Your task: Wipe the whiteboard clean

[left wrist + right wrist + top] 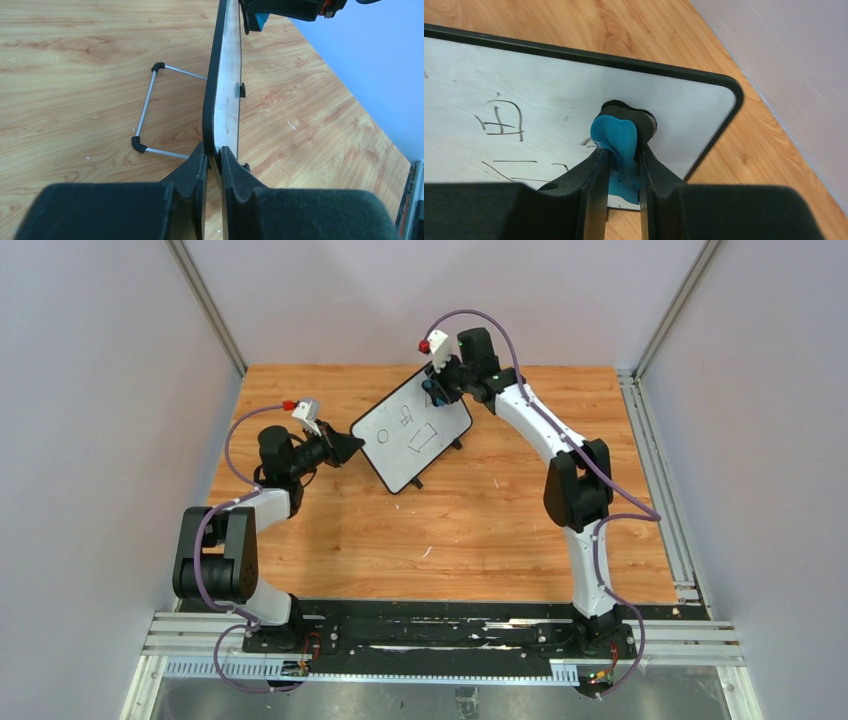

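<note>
Black fingers of the left gripper pinch the near edge of the whiteboard, probably to steady it against wiping pressure as it stands tilted on its wire stand toward the back of the wooden table. Opposite, the right gripper clamps the blue eraser against the board face near a corner. The drawn marks beside it look unwiped, with nothing blocking them.

Top cam sits high above and behind the arm bases, tilted down toward the far wall, so the whole table fits. Left wrist cam is jammed up behind the left gripper, looking right and far along the whiteboard edge-on. Right wrist cam hugs the right gripper, facing far-left across the board's face. All three views share the whiteboard. The left wrist view also catches the blue eraser.
</note>
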### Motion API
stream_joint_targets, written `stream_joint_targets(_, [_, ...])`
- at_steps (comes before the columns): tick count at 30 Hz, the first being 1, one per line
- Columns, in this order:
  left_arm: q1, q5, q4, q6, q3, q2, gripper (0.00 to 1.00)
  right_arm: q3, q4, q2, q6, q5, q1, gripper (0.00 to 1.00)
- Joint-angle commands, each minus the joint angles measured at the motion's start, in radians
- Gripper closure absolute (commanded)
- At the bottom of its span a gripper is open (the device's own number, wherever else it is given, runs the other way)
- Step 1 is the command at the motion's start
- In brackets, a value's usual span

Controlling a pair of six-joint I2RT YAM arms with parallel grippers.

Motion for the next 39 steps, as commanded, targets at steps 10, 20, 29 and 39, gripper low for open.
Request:
stream_joint_targets(10, [0.006,-0.048,-0.045,0.106,-0.003,0.011,1.0,0.034,0.094,0.07,0.144,-0.242,-0.049,0.99])
stream_joint_targets(20, [0.006,-0.044,-0.047,0.107,-0.003,0.01,1.0,-0.013,0.095,0.026,0.147,-0.241,-0.051,0.99])
stream_joint_targets(29, [0.006,-0.048,-0.07,0.126,-0.005,-0.002,1.0,-0.005,0.111,0.059,0.082,-0.155,-0.118,0.99])
stream_joint_targets(39, [0.006,-0.044,-0.067,0.122,0.0,0.004,1.0,-0.051,0.129,0.043,0.08,-0.181,-0.093,0.99])
